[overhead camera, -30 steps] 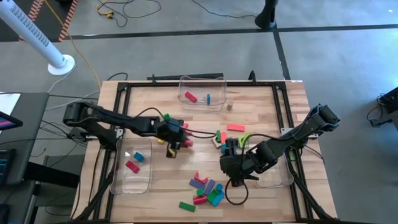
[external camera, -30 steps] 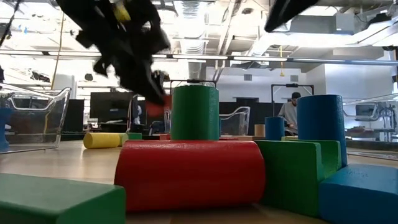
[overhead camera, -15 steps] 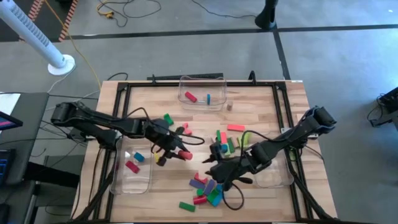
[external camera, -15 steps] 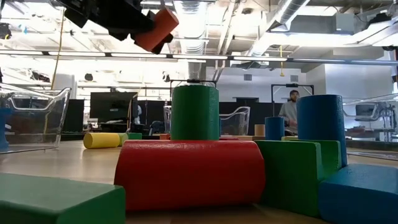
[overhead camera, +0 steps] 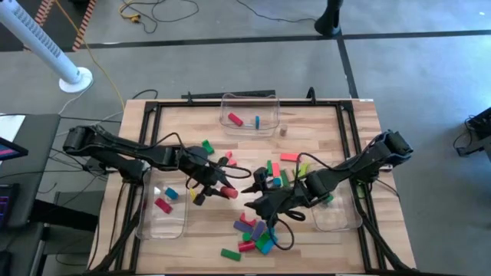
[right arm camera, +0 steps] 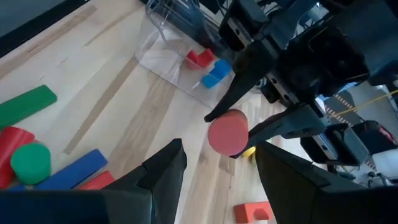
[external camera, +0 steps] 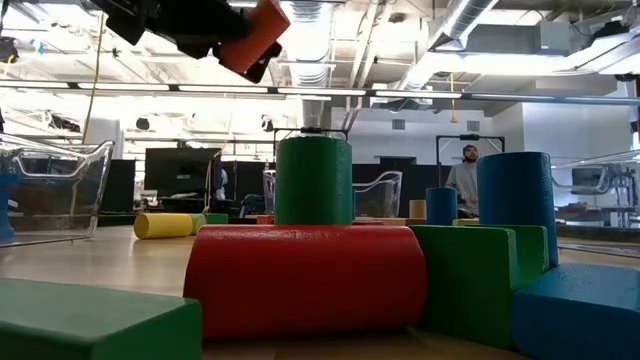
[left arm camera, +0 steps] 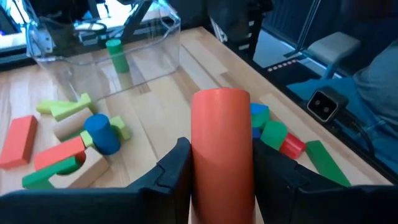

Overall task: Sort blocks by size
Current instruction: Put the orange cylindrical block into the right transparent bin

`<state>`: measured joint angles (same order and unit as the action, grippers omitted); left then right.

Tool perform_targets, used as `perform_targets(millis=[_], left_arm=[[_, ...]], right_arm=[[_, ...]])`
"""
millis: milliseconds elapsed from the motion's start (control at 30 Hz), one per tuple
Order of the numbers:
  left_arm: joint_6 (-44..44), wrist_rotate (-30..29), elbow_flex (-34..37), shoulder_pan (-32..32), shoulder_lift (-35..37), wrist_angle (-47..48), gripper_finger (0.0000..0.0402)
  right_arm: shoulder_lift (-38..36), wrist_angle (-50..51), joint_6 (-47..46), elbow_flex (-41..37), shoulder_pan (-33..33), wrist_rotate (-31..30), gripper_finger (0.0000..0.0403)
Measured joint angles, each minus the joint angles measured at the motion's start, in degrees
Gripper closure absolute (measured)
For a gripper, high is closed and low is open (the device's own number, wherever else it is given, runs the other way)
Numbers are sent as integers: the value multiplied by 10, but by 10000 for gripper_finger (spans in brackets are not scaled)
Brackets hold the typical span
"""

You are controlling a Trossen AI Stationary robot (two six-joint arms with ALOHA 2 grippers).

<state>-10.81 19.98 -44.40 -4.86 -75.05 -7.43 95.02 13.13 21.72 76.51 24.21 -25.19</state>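
**Red cylinder held above desk, blocks unsorted**

Wooden desk [overhead camera: 192,115] with black frame rails, grey floor around it, open workshop room behind in the low view with a person [external camera: 468,175] standing far off.

My left end effector [left arm camera: 221,165] is clamped on a red cylinder [left arm camera: 221,146], fingers on both sides of it, lifted clear of the desk near the middle. Low view shows the same cylinder up in the air at the top of the picture. Right wrist view sees its round end face between the left arm's fingers.

My right end effector [right arm camera: 214,165] has its fingers spread apart, nothing between them. It hovers just beside the left one, pointing at it, above the block pile.

Blocks [overhead camera: 253,234]: a loose pile sits at the near side of the desk below the right end effector: red, green, blue, purple pieces. A second cluster [overhead camera: 278,172] lies mid-desk, right of centre, with green, red, blue and tan pieces. A green block [overhead camera: 207,145] sits alone behind the left end effector.

Clear bins: the left bin [overhead camera: 149,226] holds a red and a blue block. The far bin [overhead camera: 227,98] holds a red and a blue piece. The right bin [overhead camera: 349,222] is partly under my right arm; contents not clear from above, though the left wrist view shows a green cylinder [left arm camera: 114,55] standing in a clear bin.
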Motion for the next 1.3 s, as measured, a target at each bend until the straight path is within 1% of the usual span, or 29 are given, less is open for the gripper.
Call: perform_targets(millis=[200,367,467,733,1300], left_arm=[[1,8,0,0,0,-12,278],[6,24,0,0,0,-41,278],[7,24,0,3,0,-41,278],[9,23,0,4,0,-41,278],[16,25,0,4,0,-63,278]], right_arm=[[0,-25,17,0,-7,15,177],[2,-51,32,0,-25,46,177],[10,-59,43,0,-35,55,177],[37,-69,44,0,-50,57,177],[37,-94,29,0,-57,59,179]])
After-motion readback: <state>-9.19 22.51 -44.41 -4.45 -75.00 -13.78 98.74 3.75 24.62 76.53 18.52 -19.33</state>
